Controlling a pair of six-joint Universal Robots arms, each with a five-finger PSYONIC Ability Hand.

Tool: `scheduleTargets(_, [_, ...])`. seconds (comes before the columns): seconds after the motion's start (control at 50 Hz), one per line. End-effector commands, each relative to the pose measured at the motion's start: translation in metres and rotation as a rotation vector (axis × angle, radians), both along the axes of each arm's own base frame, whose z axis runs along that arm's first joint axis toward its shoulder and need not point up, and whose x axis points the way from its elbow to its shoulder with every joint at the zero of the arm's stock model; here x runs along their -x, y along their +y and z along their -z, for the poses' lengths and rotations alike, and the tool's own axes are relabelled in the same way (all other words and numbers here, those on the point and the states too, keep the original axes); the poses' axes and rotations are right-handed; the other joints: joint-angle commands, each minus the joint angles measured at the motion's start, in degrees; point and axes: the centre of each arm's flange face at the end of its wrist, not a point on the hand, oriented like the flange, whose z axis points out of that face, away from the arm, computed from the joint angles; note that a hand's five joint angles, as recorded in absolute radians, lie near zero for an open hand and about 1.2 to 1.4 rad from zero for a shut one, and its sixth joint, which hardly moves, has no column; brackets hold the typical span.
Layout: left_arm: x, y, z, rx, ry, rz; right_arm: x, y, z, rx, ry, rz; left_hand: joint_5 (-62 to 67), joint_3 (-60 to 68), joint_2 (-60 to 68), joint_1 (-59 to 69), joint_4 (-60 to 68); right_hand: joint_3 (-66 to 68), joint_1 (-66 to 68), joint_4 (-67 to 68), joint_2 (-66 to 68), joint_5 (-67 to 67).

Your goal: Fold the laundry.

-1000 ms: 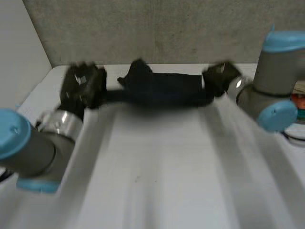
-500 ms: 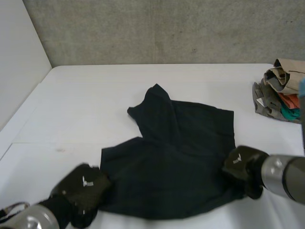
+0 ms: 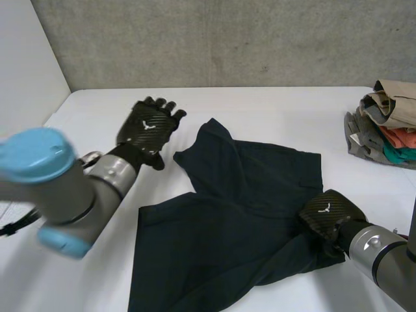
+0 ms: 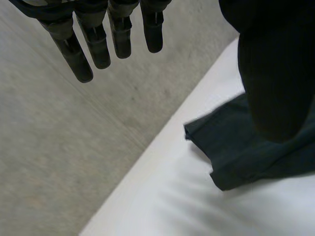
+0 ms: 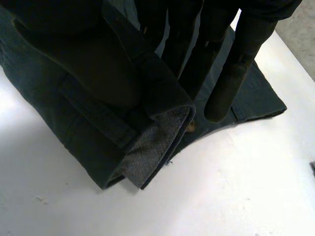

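The left hand hovers over the white table just beside the dark shorts, its fingers straight and spread, holding nothing. The right hand pinches the shorts' folded right edge between thumb and fingers. The shorts lie rumpled mid-table, and a clothes pile sits well apart.

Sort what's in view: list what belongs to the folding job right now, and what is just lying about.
In the job:
dark garment, spread on the table
right hand, pinching its edge
left hand, open, beside it

Lying about:
pile of clothes at the table's right edge, untouched
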Motion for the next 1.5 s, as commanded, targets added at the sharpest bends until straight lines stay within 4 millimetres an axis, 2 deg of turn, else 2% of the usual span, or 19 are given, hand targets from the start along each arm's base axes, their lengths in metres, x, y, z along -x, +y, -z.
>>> scheduleTargets(0.02, [0.025,-0.053,0.064,-0.164,-0.067,0.01,-0.002,0.0,0.004,0.008,-0.027,-0.001,6.0,5.8,5.8,6.1,6.3,11.4,15.8,11.2,12.2,12.0])
scheduleTargets(0.14, [0.035,-0.072,0.082,-0.167,-0.062,0.059,-0.003,-0.002,0.005,0.018,-0.048,0.008,10.9,10.7,10.7,11.0,11.2,11.4,15.8,11.2,12.2,12.0])
scheduleTargets(0.26, [0.042,-0.083,0.091,-0.149,-0.041,0.092,-0.002,-0.005,0.006,0.03,-0.05,0.014,23.1,23.0,22.9,23.2,23.4,11.4,15.8,11.2,12.2,12.0])
scheduleTargets(0.34, [0.046,-0.09,0.099,-0.136,-0.036,0.091,-0.002,-0.005,0.008,0.024,-0.049,0.014,42.8,42.6,42.6,42.9,43.1,11.4,15.8,11.2,12.2,12.0])
scheduleTargets(0.4, [0.049,-0.089,0.1,-0.126,-0.038,0.088,-0.002,-0.005,0.009,0.022,-0.046,0.018,64.6,64.5,64.4,64.7,64.9,11.4,15.8,11.2,12.2,12.0])
scheduleTargets(0.5, [0.044,-0.093,0.096,-0.087,-0.039,-0.05,-0.003,-0.003,0.009,0.025,-0.046,0.013,64.7,64.5,64.5,64.8,65.0,11.4,15.8,11.2,12.2,12.0])
scheduleTargets(0.64, [0.027,-0.084,0.069,-0.028,-0.122,-0.278,-0.005,-0.001,0.008,0.026,-0.053,0.006,64.7,64.5,64.5,64.8,65.0,11.4,15.8,11.2,12.2,12.0])
scheduleTargets(0.78, [0.018,-0.064,0.087,-0.053,-0.281,-0.263,-0.009,0.002,0.006,0.01,-0.092,0.008,64.7,64.5,64.5,64.8,65.0,11.4,15.8,11.2,12.2,12.0])
scheduleTargets(0.9, [0.017,-0.062,0.085,-0.061,-0.309,-0.27,-0.009,0.002,0.005,0.013,-0.091,0.011,64.7,64.5,64.5,64.8,65.0,11.4,15.8,11.2,12.2,12.0])
scheduleTargets(0.94, [0.017,-0.063,0.084,-0.065,-0.312,-0.272,-0.008,0.002,0.004,0.017,-0.088,0.015,56.4,56.2,56.2,56.5,56.7,11.4,15.8,11.2,12.2,12.0])
scheduleTargets(0.96, [0.015,-0.064,0.08,-0.064,-0.31,-0.28,-0.008,0.003,0.004,0.018,-0.087,0.016,40.6,40.5,40.5,40.7,40.9,11.4,15.8,11.2,12.2,12.0])
scheduleTargets(1.0, [0.012,-0.065,0.072,-0.057,-0.302,-0.3,-0.007,0.003,0.001,0.028,-0.089,0.02,28.7,28.6,28.6,28.9,29.1,11.4,15.8,11.2,12.2,12.0])
scheduleTargets(1.04, [0.007,-0.065,0.055,-0.048,-0.286,-0.331,-0.007,0.002,-0.001,0.037,-0.092,0.021,13.2,13.0,13.0,13.3,13.5,11.4,15.8,11.2,12.2,12.0])
scheduleTargets(1.08, [0.005,-0.063,0.042,-0.045,-0.27,-0.342,-0.006,0.002,-0.003,0.042,-0.095,0.023,5.5,5.4,5.3,5.6,5.8,11.4,15.8,11.2,12.2,12.0])
scheduleTargets(1.2, [-0.014,-0.024,-0.01,-0.13,-0.139,-0.347,-0.005,-0.001,-0.002,0.048,-0.11,0.036,4.8,4.7,4.6,4.9,5.1,11.4,15.8,11.2,12.2,12.0])
scheduleTargets(1.3, [-0.031,0.02,-0.034,-0.231,-0.025,-0.318,-0.007,-0.007,-0.003,0.061,-0.184,0.073,5.5,5.3,5.3,5.6,5.8,11.4,15.8,11.2,12.2,12.0])
scheduleTargets(1.32, [-0.034,0.029,-0.034,-0.254,-0.015,-0.304,-0.007,-0.008,-0.004,0.055,-0.208,0.085,5.6,5.5,5.5,5.8,6.0,11.4,15.8,11.2,12.2,12.0])
scheduleTargets(1.34, [-0.04,0.048,-0.033,-0.304,-0.004,-0.27,-0.007,-0.009,-0.004,0.051,-0.217,0.09,7.2,7.0,7.0,7.3,7.5,11.4,15.8,11.2,12.2,12.0])
scheduleTargets(1.5, [-0.065,0.13,-0.008,-0.5,-0.051,-0.143,-0.008,-0.009,-0.004,0.043,-0.244,0.102,15.5,15.4,15.4,15.7,15.9,11.4,15.8,11.2,12.2,12.0])
